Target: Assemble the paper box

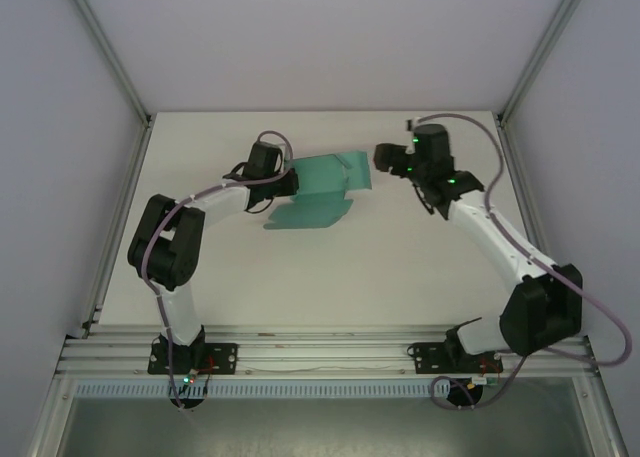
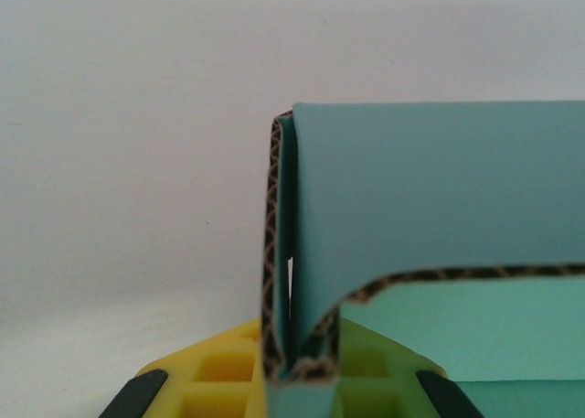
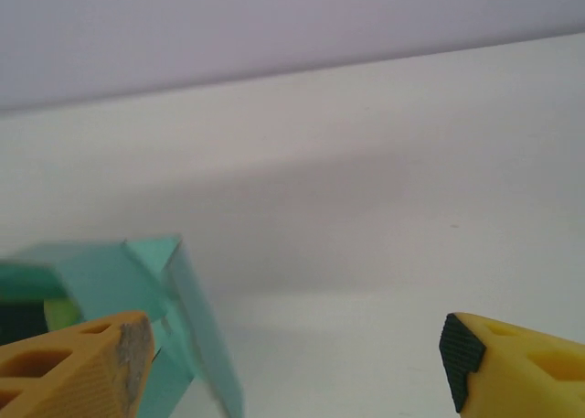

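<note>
The paper box (image 1: 322, 184) is teal-green card, half-folded, lying at the back middle of the table with one flap spread toward the front. My left gripper (image 1: 289, 183) is shut on its left edge. In the left wrist view the doubled corrugated wall of the box (image 2: 439, 208) stands pinched between the yellow fingers (image 2: 206, 377), gripper (image 2: 302, 386). My right gripper (image 1: 384, 158) hovers just right of the box, open and holding nothing. In the right wrist view the box (image 3: 114, 276) sits beside the left finger (image 3: 82, 368), gripper (image 3: 292, 363).
The white table (image 1: 400, 267) stretches bare in front of the box. Grey walls and aluminium posts (image 1: 118, 67) close in the sides and back. A metal rail (image 1: 330, 352) carrying both arm bases runs along the near edge.
</note>
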Robot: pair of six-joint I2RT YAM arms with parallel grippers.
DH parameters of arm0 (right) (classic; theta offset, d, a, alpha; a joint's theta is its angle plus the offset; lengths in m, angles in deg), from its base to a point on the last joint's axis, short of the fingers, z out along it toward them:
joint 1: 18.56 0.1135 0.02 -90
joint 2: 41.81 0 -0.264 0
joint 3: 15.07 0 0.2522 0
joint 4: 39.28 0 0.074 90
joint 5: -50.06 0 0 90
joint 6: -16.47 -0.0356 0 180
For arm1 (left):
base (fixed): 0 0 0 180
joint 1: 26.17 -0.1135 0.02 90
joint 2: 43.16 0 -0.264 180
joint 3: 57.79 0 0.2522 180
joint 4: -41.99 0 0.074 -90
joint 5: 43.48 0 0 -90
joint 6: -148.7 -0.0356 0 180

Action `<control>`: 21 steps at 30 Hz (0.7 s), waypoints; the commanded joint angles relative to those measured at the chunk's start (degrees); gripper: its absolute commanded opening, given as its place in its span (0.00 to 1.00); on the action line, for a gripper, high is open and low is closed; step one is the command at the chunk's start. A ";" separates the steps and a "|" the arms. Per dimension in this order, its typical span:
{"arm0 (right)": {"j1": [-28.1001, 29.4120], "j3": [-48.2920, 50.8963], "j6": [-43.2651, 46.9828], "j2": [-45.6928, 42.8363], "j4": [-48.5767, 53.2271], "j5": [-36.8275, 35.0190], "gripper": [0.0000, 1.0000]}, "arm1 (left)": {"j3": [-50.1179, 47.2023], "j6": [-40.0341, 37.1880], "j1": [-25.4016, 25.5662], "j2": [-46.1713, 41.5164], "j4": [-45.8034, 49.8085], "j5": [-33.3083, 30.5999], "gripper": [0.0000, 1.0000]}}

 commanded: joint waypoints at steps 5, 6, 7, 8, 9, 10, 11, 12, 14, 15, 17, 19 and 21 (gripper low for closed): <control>-8.59 2.10 -5.43 8.84 -7.38 27.60 0.69 | -1.45 -1.81 -0.23 -2.86 -5.19 2.93 0.00; -8.66 1.27 -4.02 10.65 -7.49 31.90 0.67 | -1.45 -1.94 -0.29 -2.93 -5.26 2.93 0.00; -8.53 0.39 -3.46 12.15 -7.15 35.00 0.66 | -1.44 -2.05 -0.26 -3.02 -5.38 2.98 0.00; -8.62 -0.51 -2.94 13.57 -6.96 38.46 0.66 | -1.45 -2.15 -0.23 -3.08 -5.39 2.85 0.00; -8.55 -1.36 -2.35 15.11 -6.71 41.45 0.65 | -1.44 -2.14 -0.24 -3.10 -5.39 2.85 0.00; -8.50 -2.12 -2.38 16.18 -6.58 43.26 0.63 | -1.33 -2.29 -0.23 -3.12 -5.31 2.72 0.00; -8.35 -2.47 -1.81 16.86 -6.74 45.26 0.59 | -1.25 -2.19 -0.23 -3.07 -5.17 2.43 0.00; -8.01 -2.49 -0.98 17.30 -7.04 47.30 0.57 | -1.13 -2.27 -0.29 -3.04 -5.06 2.24 0.00; -7.21 -2.49 0.67 17.59 -7.45 49.95 0.55 | -0.87 -2.20 -0.21 -2.95 -4.87 1.98 0.00; -6.76 -2.72 1.86 17.74 -7.13 51.69 0.54 | -0.79 -2.22 -0.31 -2.85 -4.86 1.98 0.00; -5.80 -3.15 2.99 18.18 -6.84 52.95 0.53 | -0.75 -2.14 -0.29 -2.67 -5.08 2.00 0.00; -4.77 -4.17 5.02 18.78 -5.00 53.51 0.52 | -0.49 -2.03 -0.34 -2.33 -4.83 2.06 0.00; -3.69 -5.23 7.10 19.49 -3.16 53.61 0.52 | 0.09 -2.05 -0.26 -2.06 -4.32 1.87 0.00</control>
